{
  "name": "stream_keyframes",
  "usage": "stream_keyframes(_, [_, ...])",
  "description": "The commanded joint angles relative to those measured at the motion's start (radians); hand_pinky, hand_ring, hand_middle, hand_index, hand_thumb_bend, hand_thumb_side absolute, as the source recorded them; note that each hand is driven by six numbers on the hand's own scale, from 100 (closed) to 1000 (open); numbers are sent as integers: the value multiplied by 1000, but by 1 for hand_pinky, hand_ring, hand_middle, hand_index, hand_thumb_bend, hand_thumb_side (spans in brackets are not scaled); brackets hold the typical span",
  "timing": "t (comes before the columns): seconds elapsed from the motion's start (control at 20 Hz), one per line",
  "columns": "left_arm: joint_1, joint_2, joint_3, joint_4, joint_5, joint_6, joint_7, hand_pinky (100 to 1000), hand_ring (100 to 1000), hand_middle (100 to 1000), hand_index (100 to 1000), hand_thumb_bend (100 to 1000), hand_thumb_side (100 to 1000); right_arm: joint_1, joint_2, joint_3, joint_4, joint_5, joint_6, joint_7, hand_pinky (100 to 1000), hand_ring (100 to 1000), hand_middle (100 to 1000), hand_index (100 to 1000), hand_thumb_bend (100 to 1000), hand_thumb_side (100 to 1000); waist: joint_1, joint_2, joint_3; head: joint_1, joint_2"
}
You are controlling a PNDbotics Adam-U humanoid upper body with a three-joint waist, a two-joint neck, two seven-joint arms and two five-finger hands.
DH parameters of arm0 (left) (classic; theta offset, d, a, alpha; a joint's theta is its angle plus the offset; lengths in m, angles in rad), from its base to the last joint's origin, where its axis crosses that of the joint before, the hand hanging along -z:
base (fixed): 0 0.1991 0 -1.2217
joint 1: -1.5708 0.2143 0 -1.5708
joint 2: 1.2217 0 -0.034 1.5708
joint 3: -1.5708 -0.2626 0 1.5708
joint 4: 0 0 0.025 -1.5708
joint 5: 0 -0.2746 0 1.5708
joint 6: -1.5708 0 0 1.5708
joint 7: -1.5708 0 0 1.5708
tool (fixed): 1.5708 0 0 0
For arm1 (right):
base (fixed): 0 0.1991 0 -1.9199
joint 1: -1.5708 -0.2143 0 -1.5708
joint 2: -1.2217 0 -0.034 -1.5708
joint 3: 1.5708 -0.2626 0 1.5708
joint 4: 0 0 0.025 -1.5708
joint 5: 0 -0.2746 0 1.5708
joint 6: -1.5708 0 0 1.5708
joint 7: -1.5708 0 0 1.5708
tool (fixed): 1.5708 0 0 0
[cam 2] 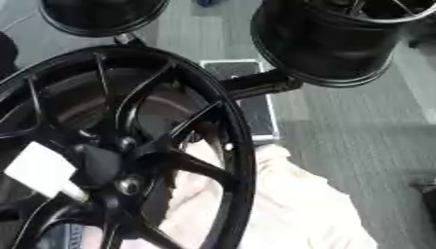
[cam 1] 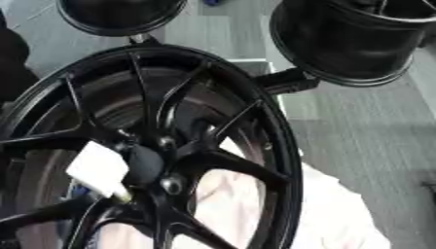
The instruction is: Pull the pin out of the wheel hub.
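though a white label sits beside the hub centre, no writing on it is readable. black wheel hub fills the left, cut off at the edges; pin not made out. pale cloth lies beneath on grey floor. neither hand shows, so fingers' state untold.

Soft daylight, mild blur, faint rim glare

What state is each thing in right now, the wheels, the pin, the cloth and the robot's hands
Near wheel: lying flat, spokes facing the camera.
White tag: over the hub.
Pin: cannot make it out.
Pale cloth: crumpled beneath the near wheel.
Far wheels: mounted on black arms.
Hands: not in view.
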Motion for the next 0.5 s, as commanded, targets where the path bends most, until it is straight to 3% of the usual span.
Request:
stream_keyframes(0.05, [12,40,41,58,9,-18,14,872,802,736,865,438,100,3,-10,-11,-12,10,2,-8,561,621,573,656,100,470,-1,-23,2,-2,-5])
stream_keyframes(0.15, [29,40,50,89,-12,-23,18,900,842,833,930,460,133,4,-8,-13,-12,10,2,-10,560,621,573,656,100,470,-4,-23,3,-3,-8])
stream_keyframes(0.35, [45,30,52,102,-51,-30,-2,890,839,828,933,469,207,4,-7,-13,-12,9,2,-10,561,622,573,656,100,470,-9,-22,4,-6,-14])
stream_keyframes(0.5, [47,24,52,90,-58,-34,-22,874,818,783,897,451,199,4,-7,-13,-12,9,1,-11,561,622,573,656,100,470,-11,-22,5,-6,-16])
